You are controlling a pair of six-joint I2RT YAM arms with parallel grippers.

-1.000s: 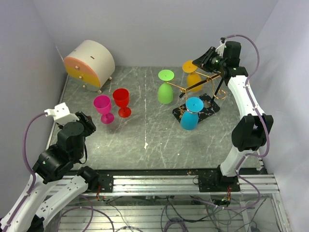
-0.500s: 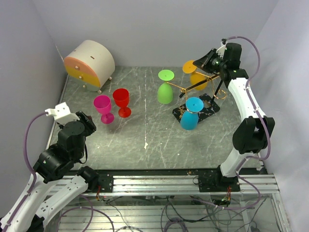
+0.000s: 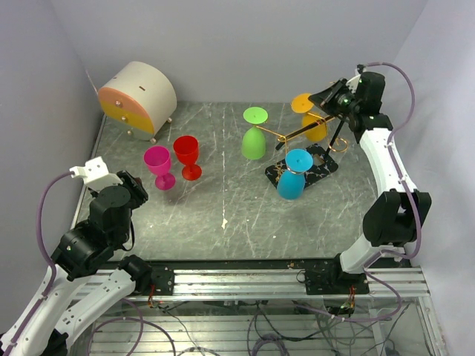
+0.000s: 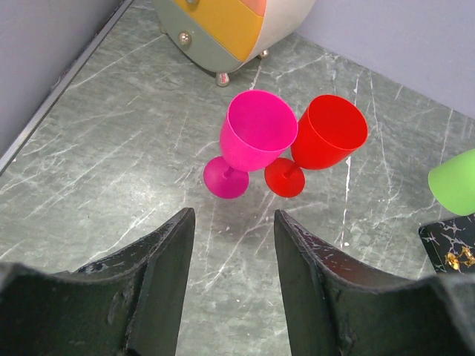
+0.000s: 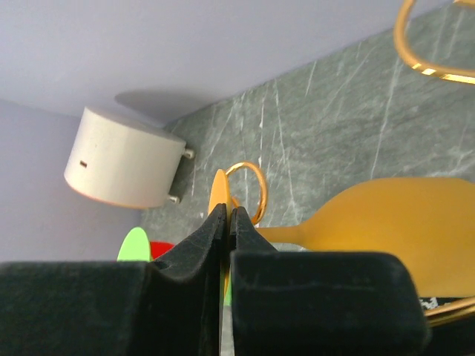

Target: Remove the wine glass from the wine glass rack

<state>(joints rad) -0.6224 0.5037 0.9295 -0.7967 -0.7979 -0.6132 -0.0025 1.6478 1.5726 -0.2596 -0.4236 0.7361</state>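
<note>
At the far right of the table (image 3: 208,200), the right gripper (image 5: 227,213) was pinched shut on the thin edge of the round foot of the orange wine glass (image 3: 315,127), w/ only the foot's rim btwn the fingers. That glass hung foot up & bowl below at the back-right end of the wine glass rack (image 3: 323,165), above the rack's black base. In the wrist view a gold hook (image 5: 247,189) curled just behind the foot, and the stem ran off right to the bowl. Couldn't tell whether the stem sat in the hook or was clear of it.

Two more glasses hung bowl-down on the rack: a green glass (image 3: 254,142) on the left arm & a blue glass (image 3: 289,185) at the front, nearest the robot.

Over the near-left part of the table the left gripper (image 4: 234,219) hovered, jaws approx half open, nothing btwn them. Ahead of it a pink glass (image 4: 256,133) & a red glass (image 4: 330,133) stood upright side by side, bowls touching or v. nearly, well apart from the rack. A round drawer box (image 3: 137,96), cream w/ an orange front, sat in the far-left corner.
</note>
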